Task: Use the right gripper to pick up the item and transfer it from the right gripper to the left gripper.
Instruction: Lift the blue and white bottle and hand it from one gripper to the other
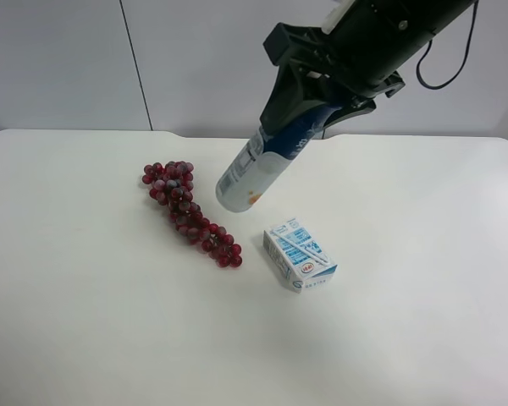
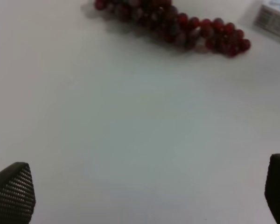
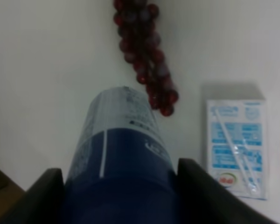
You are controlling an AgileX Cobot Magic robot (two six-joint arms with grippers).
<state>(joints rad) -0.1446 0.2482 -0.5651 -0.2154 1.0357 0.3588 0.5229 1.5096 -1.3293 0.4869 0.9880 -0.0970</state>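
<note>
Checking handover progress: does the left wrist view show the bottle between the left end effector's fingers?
No, the left end effector stands open with only table showing between its fingers.

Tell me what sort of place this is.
Probably a robot test bench, not a home: a white table against plain wall panels, a few props on it, a grape bunch and a carton, and the right gripper holding a bottle.
</note>
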